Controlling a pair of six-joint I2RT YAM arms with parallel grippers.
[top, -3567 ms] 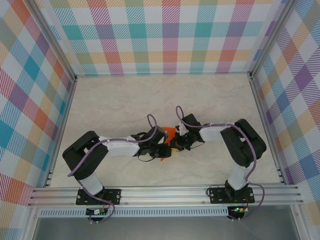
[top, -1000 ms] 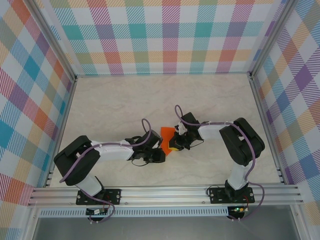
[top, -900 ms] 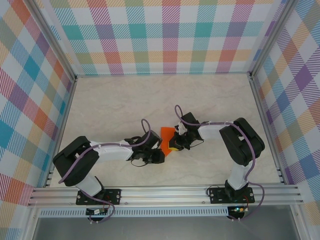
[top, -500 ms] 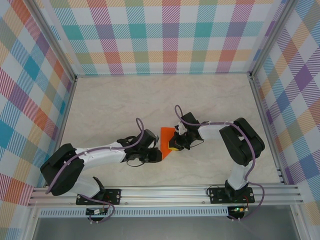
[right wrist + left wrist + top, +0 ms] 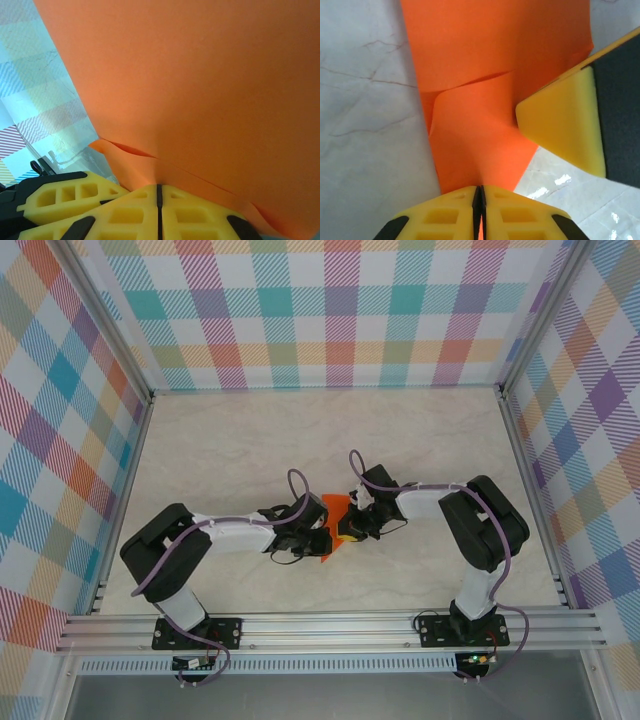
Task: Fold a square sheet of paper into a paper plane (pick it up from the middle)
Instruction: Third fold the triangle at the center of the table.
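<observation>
The sheet of paper (image 5: 334, 507), bright orange and creased into overlapping layers with one slanting fold line, sits at mid-table. The left gripper (image 5: 478, 190) has its fingers closing on one edge, and the right gripper (image 5: 158, 192) is clamped on the paper just beside it. Bare marble table (image 5: 230, 440) lies open all round, the checked walls (image 5: 340, 310) well apart

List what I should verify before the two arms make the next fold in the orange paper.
1. Left gripper closing on the thin bright orange paper sheet: ok.
2. Right gripper shut on the same sheet: ok.
3. Yellow fingers of the two grippers apart, not touching: ok.
4. Sheet without tears: ok in the visible part.
5. Its edges aligned along the fold: cannot tell.
</observation>
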